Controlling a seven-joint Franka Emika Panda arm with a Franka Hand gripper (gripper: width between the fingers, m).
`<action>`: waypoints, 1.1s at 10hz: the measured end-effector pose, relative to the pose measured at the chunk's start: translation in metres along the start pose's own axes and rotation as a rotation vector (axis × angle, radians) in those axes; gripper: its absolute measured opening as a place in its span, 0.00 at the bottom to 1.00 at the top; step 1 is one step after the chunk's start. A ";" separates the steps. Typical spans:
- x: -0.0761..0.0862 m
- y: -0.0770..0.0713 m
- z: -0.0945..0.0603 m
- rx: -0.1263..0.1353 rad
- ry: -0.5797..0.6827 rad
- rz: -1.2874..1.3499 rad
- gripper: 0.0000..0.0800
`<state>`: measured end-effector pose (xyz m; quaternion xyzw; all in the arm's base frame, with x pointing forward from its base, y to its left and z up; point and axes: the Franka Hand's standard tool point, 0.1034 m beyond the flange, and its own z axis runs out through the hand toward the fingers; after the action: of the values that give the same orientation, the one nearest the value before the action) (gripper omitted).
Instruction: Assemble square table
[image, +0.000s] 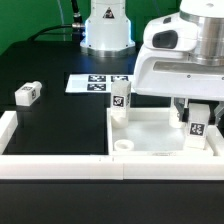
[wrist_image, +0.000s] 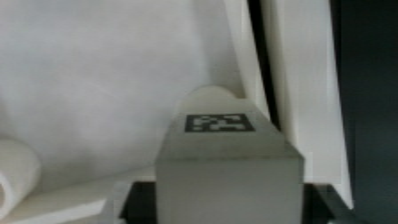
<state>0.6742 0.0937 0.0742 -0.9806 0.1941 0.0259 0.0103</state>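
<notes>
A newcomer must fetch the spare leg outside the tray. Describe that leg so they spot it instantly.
Start at the marker board on the black table. Toward the exterior view's left of it lies the loose leg, a white tagged block. Unlike the upright leg on the square tabletop and the gripped leg in the gripper, it sits alone on black surface.

In the frame's lower right, the white square tabletop (image: 160, 138) lies on the black surface (image: 60, 120). An upright leg (image: 121, 100) stands at its upper-left corner. The gripper (image: 197, 115) clasps a tagged leg (image: 197, 128) between its fingers (image: 182, 110) near the tabletop's right edge. A loose leg (image: 27, 93) lies at the frame's left, and the marker board (image: 100, 82) lies near the centre.
</notes>
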 end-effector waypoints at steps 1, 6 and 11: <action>-0.001 -0.001 0.000 0.006 -0.004 0.117 0.36; 0.000 -0.001 0.002 0.059 -0.043 0.664 0.36; -0.001 -0.003 0.002 0.061 -0.061 1.009 0.36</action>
<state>0.6746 0.0966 0.0724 -0.7626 0.6441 0.0508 0.0308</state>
